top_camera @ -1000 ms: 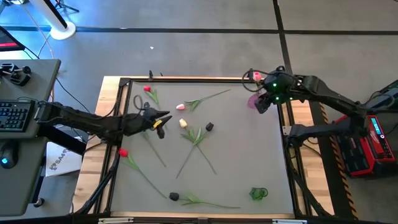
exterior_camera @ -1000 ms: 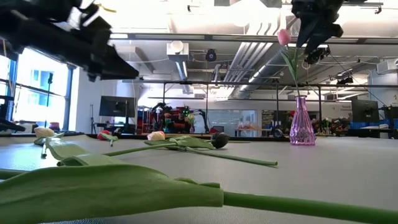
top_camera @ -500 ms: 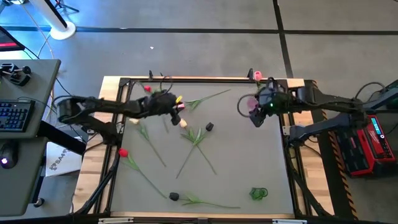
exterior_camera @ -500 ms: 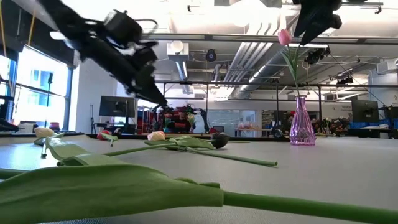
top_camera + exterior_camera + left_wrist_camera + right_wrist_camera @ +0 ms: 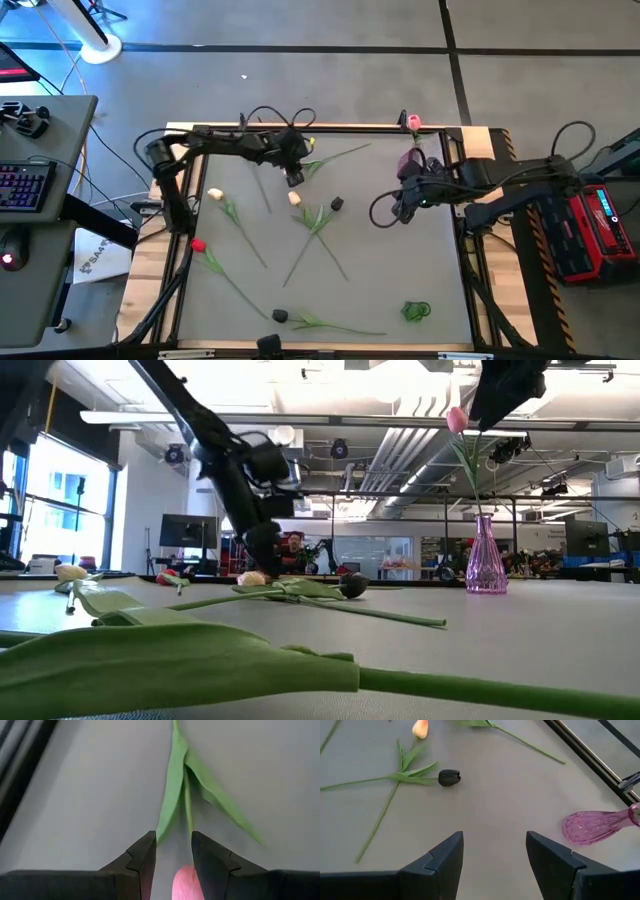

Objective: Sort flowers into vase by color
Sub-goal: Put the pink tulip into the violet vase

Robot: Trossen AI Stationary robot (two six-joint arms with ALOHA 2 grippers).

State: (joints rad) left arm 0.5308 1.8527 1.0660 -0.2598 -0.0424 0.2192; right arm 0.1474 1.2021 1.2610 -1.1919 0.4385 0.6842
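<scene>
Reaching left hand (image 5: 172, 857) has swung across bench (image 5: 400, 250) to pink tulip (image 5: 184, 882), fingers released astride it: pick next. Right hand (image 5: 495, 855) released, retreated from pink vase (image 5: 592, 826).

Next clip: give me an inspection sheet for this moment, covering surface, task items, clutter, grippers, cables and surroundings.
Surface: grey mat in a wooden frame.
Job's things: pink vase holding one pink tulip; other tulips lie loose, including a black one.
Clutter: small green object on the mat.
Grippers: left gripper open, straddling a pink tulip head; right gripper open, empty.
Cables: black loops at the left arm and right arm.
Surroundings: keyboard desk, concrete floor.
</scene>
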